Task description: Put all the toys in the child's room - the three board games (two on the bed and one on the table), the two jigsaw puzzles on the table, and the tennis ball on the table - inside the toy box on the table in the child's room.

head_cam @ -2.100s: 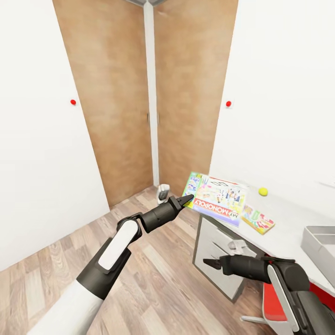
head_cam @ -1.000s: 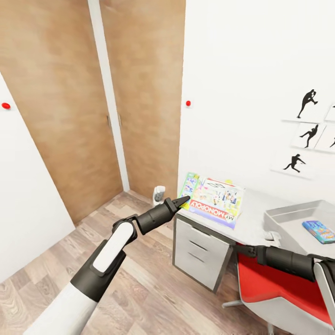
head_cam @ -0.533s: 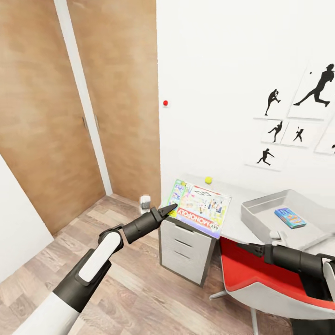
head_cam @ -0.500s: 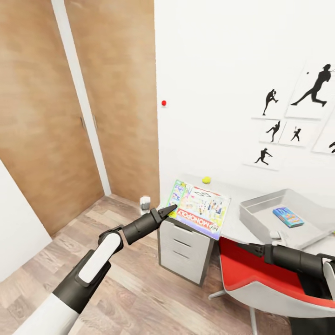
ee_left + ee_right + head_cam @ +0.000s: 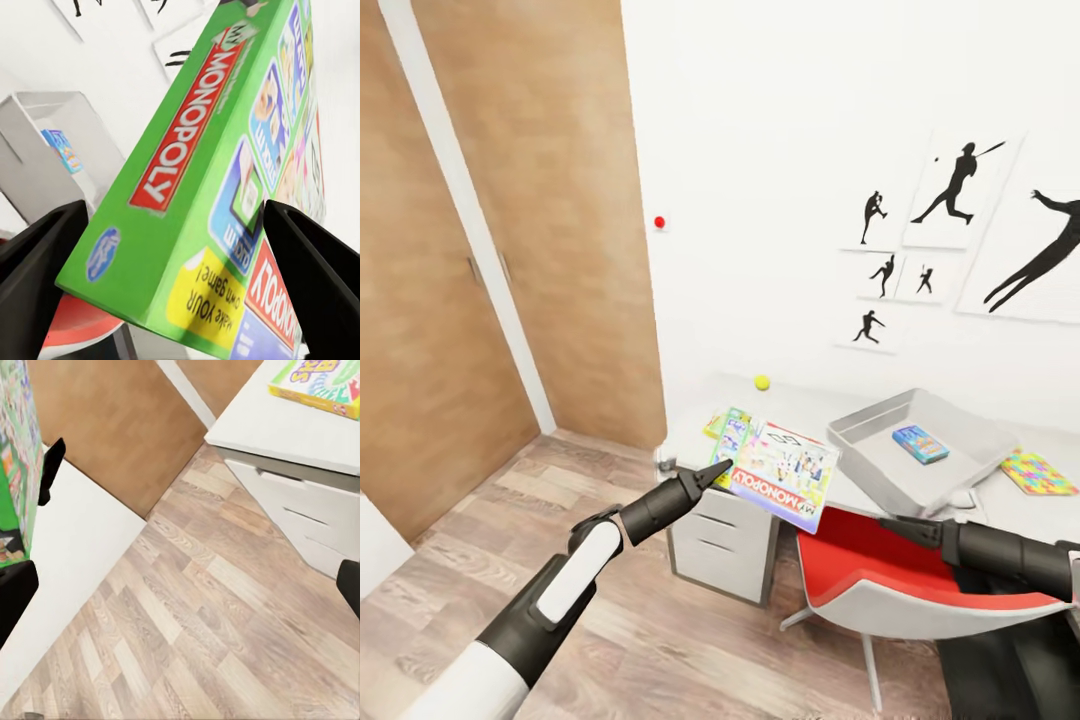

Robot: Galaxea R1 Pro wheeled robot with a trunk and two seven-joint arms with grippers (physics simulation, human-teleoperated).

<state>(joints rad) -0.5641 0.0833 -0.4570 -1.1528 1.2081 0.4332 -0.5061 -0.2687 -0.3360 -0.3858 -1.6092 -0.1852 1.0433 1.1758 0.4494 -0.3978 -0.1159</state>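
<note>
- Left gripper [image 5: 712, 470]: the black tapered fingers are pinched on the edge of the Monopoly box [image 5: 778, 474], a flat glossy cardboard rectangle held out in front of the table [image 5: 690, 432].
- In the left wrist view the box [image 5: 217, 187] sits between the two dark finger pads [image 5: 41, 259], its green side panel carrying the red MONOPOLY banner, and its colourful cartoon cover turned away at a slant.
- Behind those fingers the left arm runs back as a dark matte cylinder to a white-shelled forearm, stretched forward and slightly upward from the lower left of the head view.
- Right gripper [image 5: 892, 526]: its pointed dark tip reaches leftward above the red chair seat [image 5: 880, 575]; whether the fingers are parted or closed I cannot tell from here, though the right wrist view hints at black finger edges set wide apart with nothing between them.
- The toy box [image 5: 920, 450] is a pale grey, shallow open tray with raised walls on the white table, just right of the held game; a small blue box [image 5: 920, 443] lies flat inside it.
- A tennis ball [image 5: 761, 382], small and yellow-green, rests at the back of the table near the wall.
- A jigsaw puzzle [image 5: 1038, 472] with a busy multicoloured face lies flat to the right of the toy box.
- Another flat colourful box [image 5: 319, 384] lies on the tabletop corner above the white drawers [image 5: 715, 545].
- The floor [image 5: 660, 640] is wood-grain plank.
</note>
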